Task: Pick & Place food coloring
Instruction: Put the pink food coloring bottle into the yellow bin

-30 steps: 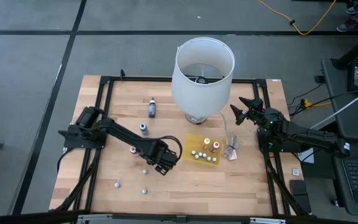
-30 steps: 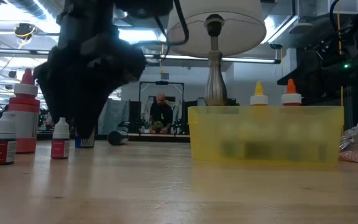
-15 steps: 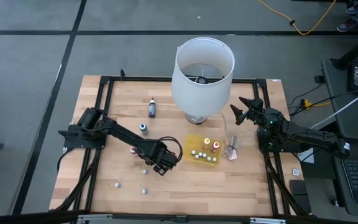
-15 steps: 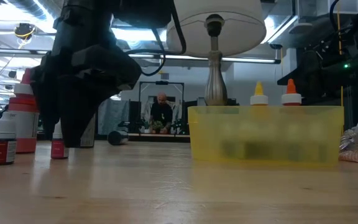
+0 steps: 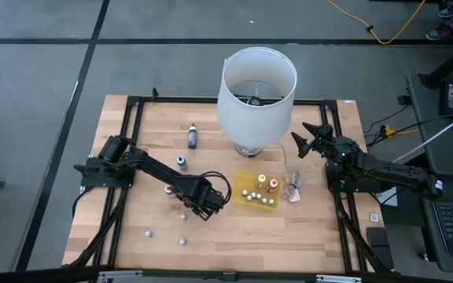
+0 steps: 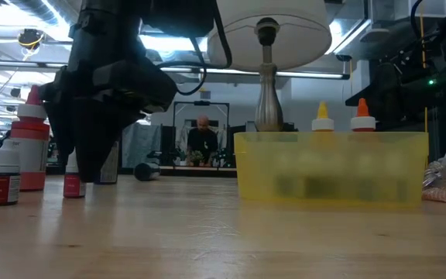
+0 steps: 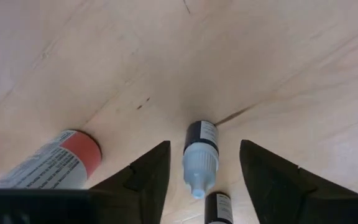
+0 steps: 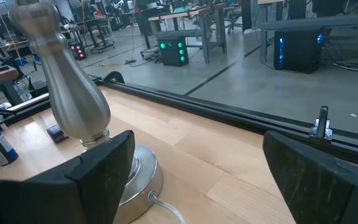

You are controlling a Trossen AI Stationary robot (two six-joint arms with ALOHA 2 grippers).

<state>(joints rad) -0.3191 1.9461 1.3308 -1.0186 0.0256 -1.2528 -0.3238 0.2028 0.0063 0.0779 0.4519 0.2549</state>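
Note:
My left gripper (image 5: 198, 209) points down, open, with its fingers on either side of a tiny upright bottle of food coloring (image 7: 201, 158) that has a whitish-grey cap and a dark label. There is a gap on both sides. A second tiny bottle (image 7: 218, 208) stands close by, and a larger red-labelled bottle (image 7: 55, 165) stands beside one finger. More bottles stand in the yellow tray (image 5: 257, 189); others are scattered on the wood (image 5: 148, 233). My right gripper (image 5: 305, 137) waits open at the table's far right.
A lamp with a white shade (image 5: 256, 90) stands at the far middle, its metal base (image 8: 76, 93) close to my right gripper. The lamp's clear cord (image 5: 293, 191) lies bundled right of the tray. A blue-topped bottle (image 5: 182, 163) stands and a dark bottle (image 5: 193, 136) lies on its side farther back.
My left gripper has edged a little down and toward the table's left. In the low view it now stands in front of a small red-labelled bottle that showed beside it before. No bottle has moved.

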